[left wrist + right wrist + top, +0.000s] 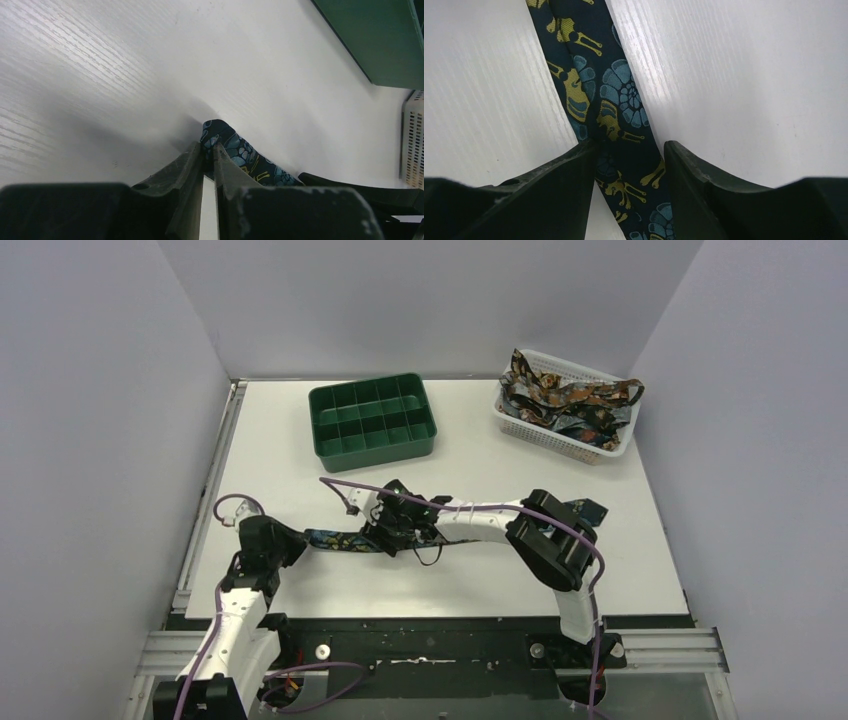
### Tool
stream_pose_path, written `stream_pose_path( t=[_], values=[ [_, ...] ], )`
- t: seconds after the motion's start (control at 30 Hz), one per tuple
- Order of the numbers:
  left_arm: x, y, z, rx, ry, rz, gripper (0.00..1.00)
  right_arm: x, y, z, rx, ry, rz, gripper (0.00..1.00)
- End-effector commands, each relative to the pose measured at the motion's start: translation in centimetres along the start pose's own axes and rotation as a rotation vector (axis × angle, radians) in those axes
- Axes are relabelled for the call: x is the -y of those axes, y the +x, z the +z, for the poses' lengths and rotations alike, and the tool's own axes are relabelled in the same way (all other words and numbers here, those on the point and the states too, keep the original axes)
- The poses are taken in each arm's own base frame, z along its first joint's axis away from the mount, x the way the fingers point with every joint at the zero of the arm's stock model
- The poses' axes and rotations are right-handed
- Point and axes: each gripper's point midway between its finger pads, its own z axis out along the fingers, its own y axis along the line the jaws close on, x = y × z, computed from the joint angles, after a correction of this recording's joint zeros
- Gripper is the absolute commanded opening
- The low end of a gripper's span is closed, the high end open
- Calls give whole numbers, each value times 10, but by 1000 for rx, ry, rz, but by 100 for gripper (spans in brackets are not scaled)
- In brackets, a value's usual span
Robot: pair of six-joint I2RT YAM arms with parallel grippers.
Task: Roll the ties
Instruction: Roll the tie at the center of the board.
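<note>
On woodgrain table point(749, 75), narrow patterned tie point(614, 100)

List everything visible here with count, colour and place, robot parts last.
Flat tie: one, dark navy with a blue and yellow pattern, stretched along the near part of the table.
Heaped ties: several, exact count unclear, dark with orange-brown patterns, inside the basket.
Mesh basket: one, white, far right of the table.
Compartment tray: one, green, far centre.
Table: one, white.
Left tool: one, black, closed on the flat tie's left end.
Right tool: one, black, open, straddling the flat tie partway along.
Left arm, right arm: white and black, purple cables, near edge.
</note>
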Motion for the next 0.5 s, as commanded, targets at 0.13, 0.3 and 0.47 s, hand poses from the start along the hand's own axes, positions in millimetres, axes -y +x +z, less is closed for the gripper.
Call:
stream_pose_path(
  t=[0.13,0.3,0.47],
  values=[
    [-3,-1,0,8,-16,-27,19,-7,-13,-12,23,11,-38,39],
    [-4,-1,0,4,-24,-25,28,-12,-20,-17,11,23,-60,43],
    [-5,-3,-1,5,-40,-20,34,-20,-13,-15,-5,-14,-42,53]
  ],
)
